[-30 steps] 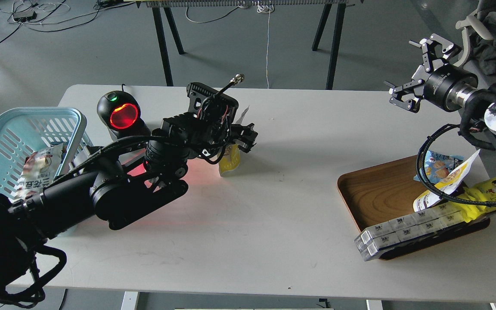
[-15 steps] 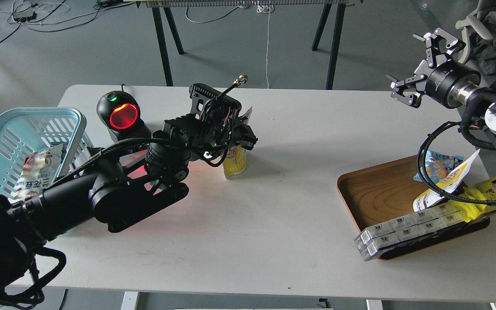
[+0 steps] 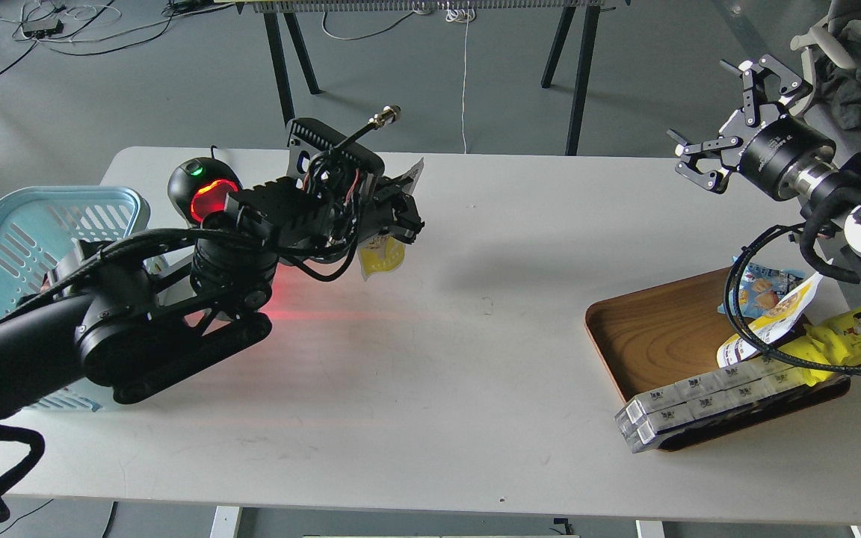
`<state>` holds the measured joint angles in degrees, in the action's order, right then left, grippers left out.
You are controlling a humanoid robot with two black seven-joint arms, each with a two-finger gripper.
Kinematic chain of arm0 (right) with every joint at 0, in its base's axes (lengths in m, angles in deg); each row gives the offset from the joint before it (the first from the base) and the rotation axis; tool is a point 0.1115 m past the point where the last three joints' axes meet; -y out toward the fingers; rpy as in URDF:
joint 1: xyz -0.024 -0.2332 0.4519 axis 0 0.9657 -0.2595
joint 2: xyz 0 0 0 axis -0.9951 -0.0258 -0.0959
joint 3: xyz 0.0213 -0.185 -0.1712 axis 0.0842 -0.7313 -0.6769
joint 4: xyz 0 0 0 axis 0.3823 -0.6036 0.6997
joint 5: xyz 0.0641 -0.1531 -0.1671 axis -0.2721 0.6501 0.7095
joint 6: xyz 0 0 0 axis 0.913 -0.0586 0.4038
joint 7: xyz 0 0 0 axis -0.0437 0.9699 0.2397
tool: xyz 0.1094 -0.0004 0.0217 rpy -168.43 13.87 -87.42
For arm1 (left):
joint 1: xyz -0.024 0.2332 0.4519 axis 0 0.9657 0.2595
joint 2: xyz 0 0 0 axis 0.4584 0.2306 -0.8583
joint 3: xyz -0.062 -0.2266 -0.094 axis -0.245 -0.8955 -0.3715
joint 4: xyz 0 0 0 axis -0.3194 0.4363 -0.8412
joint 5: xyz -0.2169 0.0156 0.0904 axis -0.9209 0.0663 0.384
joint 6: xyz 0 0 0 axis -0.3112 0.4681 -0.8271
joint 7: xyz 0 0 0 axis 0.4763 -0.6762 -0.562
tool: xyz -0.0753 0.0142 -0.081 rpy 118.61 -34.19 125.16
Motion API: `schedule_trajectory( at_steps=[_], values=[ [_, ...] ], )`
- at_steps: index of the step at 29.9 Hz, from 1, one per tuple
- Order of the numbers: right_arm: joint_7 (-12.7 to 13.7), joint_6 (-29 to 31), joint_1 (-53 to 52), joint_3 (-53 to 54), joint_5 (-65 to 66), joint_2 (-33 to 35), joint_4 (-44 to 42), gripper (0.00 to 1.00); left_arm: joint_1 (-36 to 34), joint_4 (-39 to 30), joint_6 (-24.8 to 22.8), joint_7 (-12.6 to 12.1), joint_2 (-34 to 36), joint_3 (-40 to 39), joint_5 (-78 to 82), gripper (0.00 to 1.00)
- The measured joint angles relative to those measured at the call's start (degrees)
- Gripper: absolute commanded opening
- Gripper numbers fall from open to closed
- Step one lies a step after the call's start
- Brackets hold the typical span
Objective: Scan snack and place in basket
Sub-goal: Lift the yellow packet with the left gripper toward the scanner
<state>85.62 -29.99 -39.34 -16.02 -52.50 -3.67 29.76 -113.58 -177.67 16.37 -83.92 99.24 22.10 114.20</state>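
Observation:
My left gripper (image 3: 403, 218) is shut on the snack (image 3: 383, 255), a yellow and white pouch. It holds the pouch above the table, right of the black scanner (image 3: 202, 196), whose red window glows. The pouch's white top corner sticks up behind the gripper. The light blue basket (image 3: 27, 246) stands at the table's left edge, partly hidden by my left arm. My right gripper (image 3: 729, 127) is open and empty, raised above the table's far right edge.
A brown wooden tray (image 3: 662, 329) at the right holds a light blue snack bag (image 3: 763, 288), a bright yellow packet (image 3: 834, 344) and boxed white packs (image 3: 707, 400). Black cables hang over the tray. Red scanner light falls across the table middle.
My left gripper has lifted the snack and carried it left, towards the scanner. My right gripper has drifted slightly right and stayed open. The yellow packet on the tray has stayed in place.

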Motion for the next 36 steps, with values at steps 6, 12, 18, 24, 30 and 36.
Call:
schedule_trajectory(
  at_steps=[6,12,18,24,30,36],
  values=[
    [0.24,0.84,0.22,0.06,-0.05,0.56,0.28,0.99,-0.19,-6.19,0.0,6.88,5.48,0.0,0.0,0.0],
    [0.25,1.18,0.29,-0.1,0.06,0.62,0.05,0.99,-0.78,-10.71,0.0,12.46,9.41,-0.04,0.11,0.0],
    [0.27,1.22,0.3,-0.3,0.17,1.02,0.33,0.99,-1.55,-11.93,0.0,15.34,10.53,-0.45,0.17,0.0],
    [0.39,1.21,-0.57,0.03,0.05,3.51,0.86,0.99,-1.94,-11.95,0.0,16.97,12.33,-0.52,0.17,0.0],
    [0.43,1.15,-1.69,0.05,0.03,4.45,0.84,0.99,-1.86,-11.7,0.0,17.59,13.67,-0.52,0.1,0.0],
    [0.43,1.14,-1.81,0.05,0.03,4.57,0.79,0.99,-1.42,-11.42,0.54,19.28,16.5,-0.56,0.09,0.0]
  ],
)
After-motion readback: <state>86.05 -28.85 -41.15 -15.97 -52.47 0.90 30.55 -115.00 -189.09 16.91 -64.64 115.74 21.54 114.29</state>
